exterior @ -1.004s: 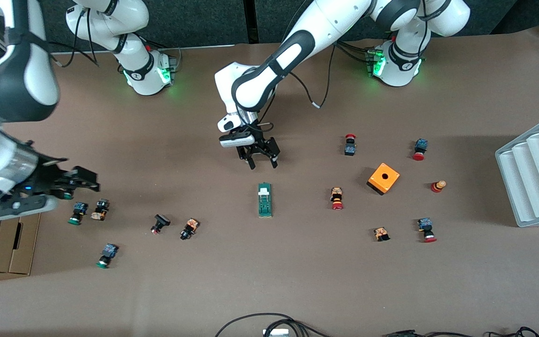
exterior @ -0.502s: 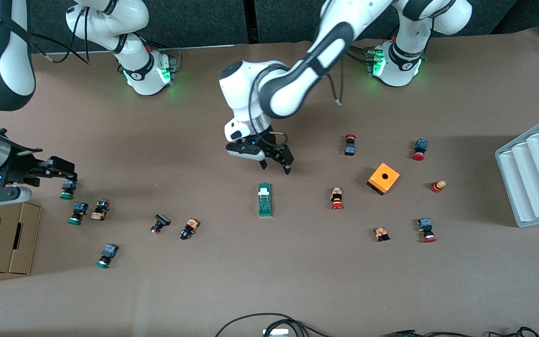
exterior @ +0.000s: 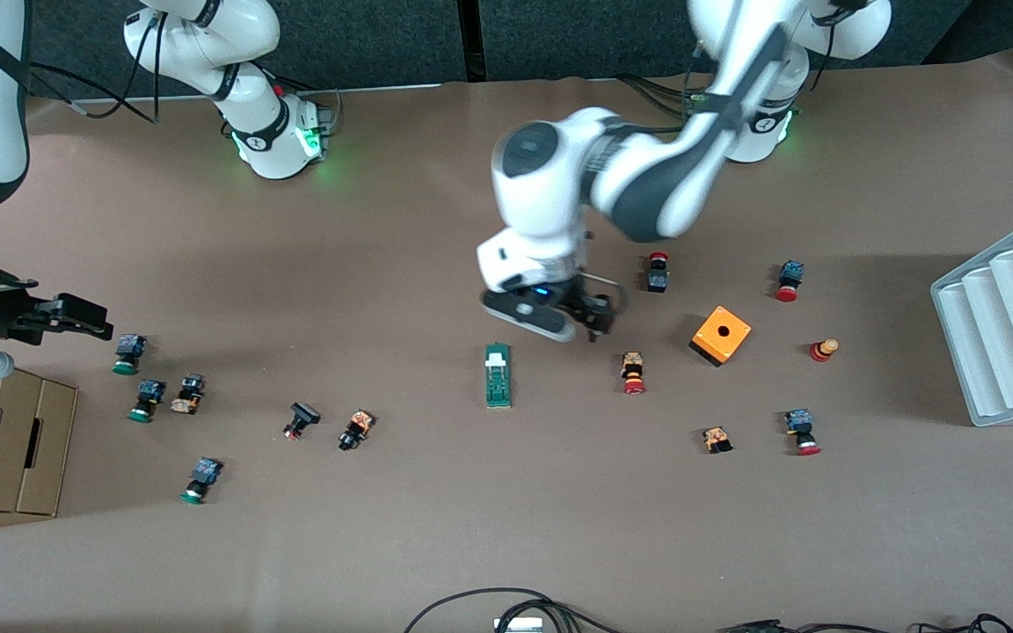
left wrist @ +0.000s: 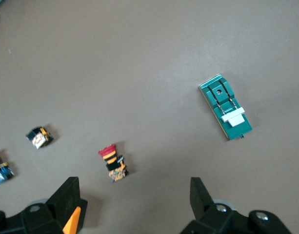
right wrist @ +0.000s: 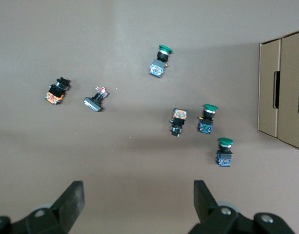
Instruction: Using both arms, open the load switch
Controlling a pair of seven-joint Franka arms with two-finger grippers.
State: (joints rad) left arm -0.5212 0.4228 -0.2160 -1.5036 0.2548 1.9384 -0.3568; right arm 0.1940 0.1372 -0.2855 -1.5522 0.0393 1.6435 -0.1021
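The load switch (exterior: pixel 498 375) is a slim dark-green block with a white tab, lying flat mid-table; the left wrist view shows it too (left wrist: pixel 226 107). My left gripper (exterior: pixel 601 323) hangs open and empty over bare table beside the switch, toward the left arm's end, close to a red-capped push button (exterior: pixel 633 372). Its wrist view (left wrist: pixel 133 187) shows nothing between the fingers. My right gripper (exterior: pixel 89 318) is open and empty at the right arm's end, over table near green-capped buttons (exterior: pixel 127 353). Its wrist view (right wrist: pixel 138 190) shows only bare table between the fingers.
An orange cube with a round hole (exterior: pixel 721 334) and several push buttons lie toward the left arm's end, with a white grooved tray (exterior: pixel 1003 330) at that edge. More buttons and a cardboard box (exterior: pixel 5 440) sit at the right arm's end. Cables (exterior: pixel 506 607) lie at the near edge.
The left arm swung its gripper from above the switch's white-tab end toward the left arm's end. The right gripper drew back toward the table's edge. Both stayed open.
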